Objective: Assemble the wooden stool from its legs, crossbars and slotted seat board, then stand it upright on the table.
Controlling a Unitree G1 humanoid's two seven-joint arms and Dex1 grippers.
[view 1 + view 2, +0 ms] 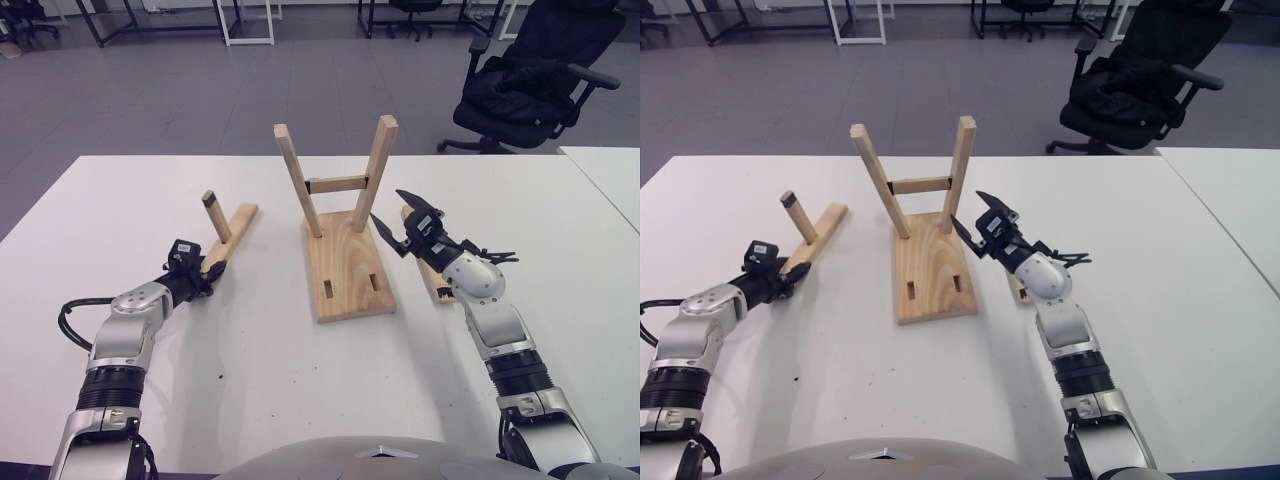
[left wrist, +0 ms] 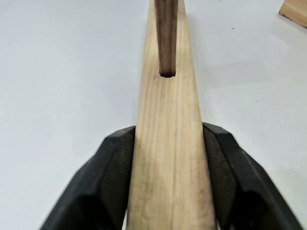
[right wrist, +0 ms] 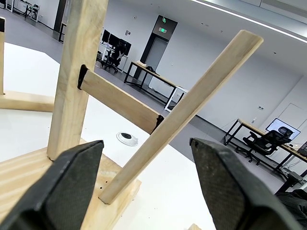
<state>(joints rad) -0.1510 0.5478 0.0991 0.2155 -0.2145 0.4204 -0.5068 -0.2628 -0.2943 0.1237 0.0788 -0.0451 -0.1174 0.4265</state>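
Across the white table (image 1: 120, 200), left eye view: a flat pale wooden seat board (image 1: 345, 275) with rectangular slots lies at centre, its two near slots unfilled. Two pale square-section standing legs (image 1: 375, 172) rise splayed from its far slots, joined by a short dark-ended crossbar (image 1: 337, 184). To the left lies a pale wooden loose leg (image 1: 235, 228) with a short dark-tipped stub bar (image 1: 213, 213) upright in its mortise. My left claw (image 1: 208, 270) is clamped on that leg's near end. My right claw (image 1: 386, 204) is part open just beside the right-hand standing leg and grips nothing.

Right eye view: a further pale wooden piece (image 1: 1017, 290) lies flat under my right forearm, partly hidden.

Left wrist view: both black fingers (image 2: 103, 187) press the side faces of the loose leg (image 2: 168, 158), short of the mortise.

Right wrist view: my fingers (image 3: 62, 182) frame only the slanted standing leg, with clear air on both sides.

Handling, as I judge it: the parts look light, stiff and smooth. I should grip across flat faces, away from the joints. The push fits may pull out, so the frame is best held low, near the seat board.
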